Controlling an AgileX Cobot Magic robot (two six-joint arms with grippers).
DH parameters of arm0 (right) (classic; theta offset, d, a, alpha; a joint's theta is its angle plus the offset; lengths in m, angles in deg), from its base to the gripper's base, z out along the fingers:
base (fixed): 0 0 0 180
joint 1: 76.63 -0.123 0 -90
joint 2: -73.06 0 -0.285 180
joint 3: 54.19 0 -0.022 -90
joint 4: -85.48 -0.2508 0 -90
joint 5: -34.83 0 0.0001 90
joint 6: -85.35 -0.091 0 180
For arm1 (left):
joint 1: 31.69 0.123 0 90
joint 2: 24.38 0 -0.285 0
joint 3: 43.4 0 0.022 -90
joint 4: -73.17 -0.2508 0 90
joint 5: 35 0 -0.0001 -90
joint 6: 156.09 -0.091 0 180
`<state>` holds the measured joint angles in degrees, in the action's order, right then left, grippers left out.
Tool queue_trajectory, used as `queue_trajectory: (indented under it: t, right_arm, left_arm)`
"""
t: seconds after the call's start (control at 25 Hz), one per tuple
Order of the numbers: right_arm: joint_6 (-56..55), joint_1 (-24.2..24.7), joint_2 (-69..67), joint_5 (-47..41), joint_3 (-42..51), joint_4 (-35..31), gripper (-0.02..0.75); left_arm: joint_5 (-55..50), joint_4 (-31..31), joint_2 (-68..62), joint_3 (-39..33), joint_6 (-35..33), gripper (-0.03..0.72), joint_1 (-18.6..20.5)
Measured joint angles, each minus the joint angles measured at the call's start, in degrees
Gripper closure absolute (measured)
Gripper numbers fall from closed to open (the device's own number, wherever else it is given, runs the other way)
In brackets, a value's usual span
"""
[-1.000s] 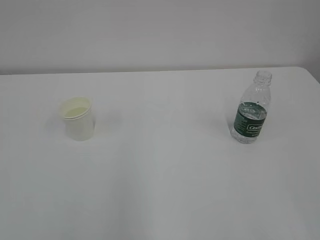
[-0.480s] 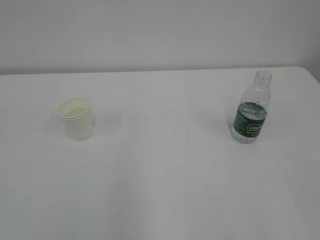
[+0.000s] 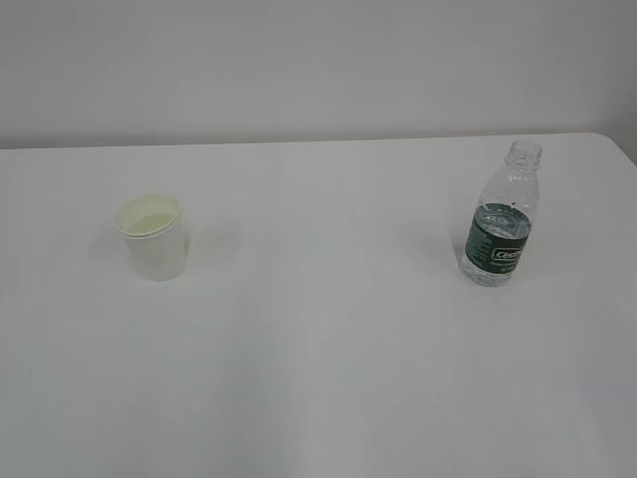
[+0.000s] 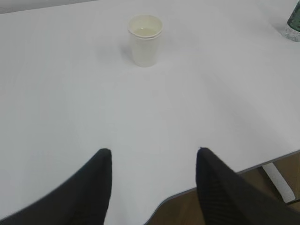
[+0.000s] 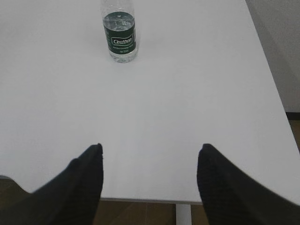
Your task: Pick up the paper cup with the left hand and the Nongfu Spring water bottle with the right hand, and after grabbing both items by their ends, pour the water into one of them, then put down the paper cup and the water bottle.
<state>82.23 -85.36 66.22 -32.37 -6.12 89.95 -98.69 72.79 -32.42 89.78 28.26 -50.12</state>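
The paper cup stands upright on the left of the white table, with clear liquid low inside it; it also shows far ahead in the left wrist view, paper cup. The Nongfu Spring water bottle, capless with a dark green label, stands upright on the right and holds water up to about the label's top; it also appears as water bottle. My left gripper is open and empty over the table's near edge. My right gripper is open and empty, well short of the bottle. Neither arm appears in the exterior view.
The table's near edge runs under the left gripper, with brown floor beyond it. In the right wrist view the table's right edge and front edge show, with a white table leg below.
The cup still stands upright in the same spot in the exterior view. The bottle has not moved.
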Motion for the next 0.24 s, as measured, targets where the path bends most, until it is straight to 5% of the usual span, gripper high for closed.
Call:
queue_trajectory:
  t: [0.24]
  right_arm:
    - [0.0,0.0,0.0,-0.08,-0.09,0.0,0.256]
  left_arm:
    - [0.13,0.0,0.0,0.0,0.0,0.29,0.0]
